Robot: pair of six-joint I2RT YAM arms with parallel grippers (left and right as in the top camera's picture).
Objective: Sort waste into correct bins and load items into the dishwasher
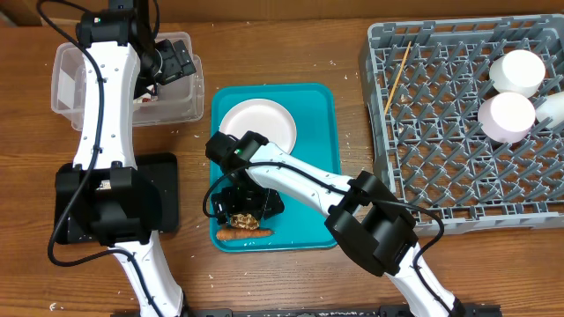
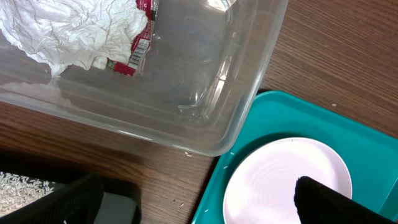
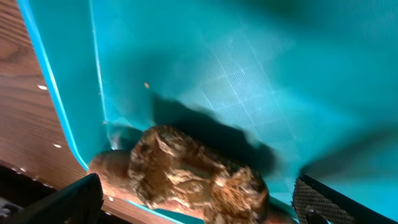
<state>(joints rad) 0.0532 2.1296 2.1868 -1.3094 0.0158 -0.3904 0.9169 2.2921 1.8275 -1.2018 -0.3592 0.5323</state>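
1. Clear tub: far left of the surface. It holds the crumpled white napkin, and the red-and-white wrapper touches the napkin's edge.
2. Rice grains: a white scatter on dark ground, seen past the tub's wall in the left wrist view.
3. Black tray: near the front edge, apart from the tub and largely hidden by the left arm.
4. Left tool: over the tub's right end, fingers spread wide with nothing between them.
5. Teal tray: centre of the surface, just right of the tub.
6. White plate: lies flat in the tray's far half.
7. Right tool: low over the tray's near left corner. Its fingers are spread wide, one to each side of the brown food piece, and no contact is visible.
8. Carrot stick: lies along the tray's near rim, touching the brown piece.
9. Grey dish rack: far right.
10. Wooden stick: lies slanted in the rack's left part.
11. Upper white vessel and lower white vessel: close together at the rack's right side. Which is the cup and which the bowl cannot be told.
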